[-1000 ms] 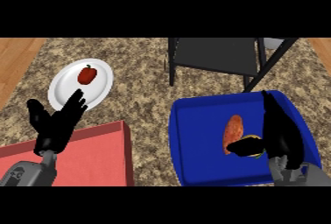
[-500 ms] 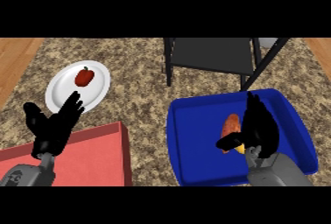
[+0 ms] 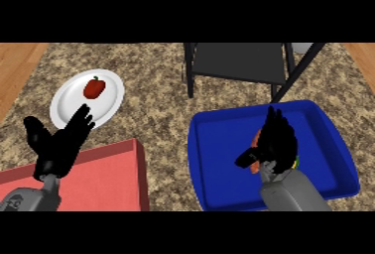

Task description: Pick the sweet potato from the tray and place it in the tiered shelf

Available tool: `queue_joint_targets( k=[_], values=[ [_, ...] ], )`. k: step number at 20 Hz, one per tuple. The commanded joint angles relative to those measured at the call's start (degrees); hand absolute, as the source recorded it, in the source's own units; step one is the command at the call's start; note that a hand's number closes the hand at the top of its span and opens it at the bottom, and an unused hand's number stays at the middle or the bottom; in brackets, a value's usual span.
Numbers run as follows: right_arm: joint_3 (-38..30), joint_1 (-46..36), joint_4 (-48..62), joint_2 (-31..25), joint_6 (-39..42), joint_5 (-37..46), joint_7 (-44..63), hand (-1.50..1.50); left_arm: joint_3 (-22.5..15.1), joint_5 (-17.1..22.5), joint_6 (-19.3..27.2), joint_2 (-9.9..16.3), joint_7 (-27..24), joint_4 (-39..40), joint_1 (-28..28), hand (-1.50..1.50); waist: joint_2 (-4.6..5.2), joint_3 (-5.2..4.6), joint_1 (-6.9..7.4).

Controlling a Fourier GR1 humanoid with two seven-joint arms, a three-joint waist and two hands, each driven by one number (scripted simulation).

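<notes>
The right hand (image 3: 275, 143) is inside the blue tray (image 3: 219, 163), lying over the sweet potato (image 3: 254, 149). Its fingers point up the tray and its thumb sticks out to the left, curled against the orange tuber, of which only a sliver shows at the hand's left edge and below the thumb. The sweet potato is still in the tray, just left of its middle. Just beyond the tray's far edge stands the dark tiered shelf (image 3: 238, 62). Well to the left of the tray, the left hand (image 3: 58, 144) rests open, fingers up, over the near edge of a white plate (image 3: 70, 99) carrying a red pepper (image 3: 94, 88). A red tray (image 3: 95, 173) lies on the speckled bench (image 3: 157, 109) left of the blue tray.
</notes>
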Motion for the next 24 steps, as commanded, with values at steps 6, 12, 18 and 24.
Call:
queue_joint_targets(
  k=[6, 12, 18, 24],
  values=[
    [-4.6, -0.5, 7.0, 4.4, 1.0, 7.6, 7.6, -1.50, -1.1, -1.3, -0.2, -2.1, 0.2, 4.3, 3.6, 0.00, 0.72, -0.88, -0.13],
    [-7.6, -0.5, 8.2, 6.6, 0.1, 11.1, 3.4, -1.50, -0.5, -2.4, 0.0, -2.4, 1.3, 2.8, 3.2, 0.00, 0.57, -0.83, -0.03],
    [-9.8, 1.0, 11.1, 8.4, -2.9, 13.3, -0.9, -1.50, 0.8, -2.4, -1.7, -2.2, 2.0, 3.4, 2.6, 0.00, 0.56, -0.82, -0.06],
    [-12.2, -0.5, 18.8, 8.6, 5.9, 6.7, -10.7, 1.50, 1.1, -2.7, -1.9, -1.9, 3.4, 0.7, 2.2, 0.00, 0.79, -0.78, 0.70]
  ],
)
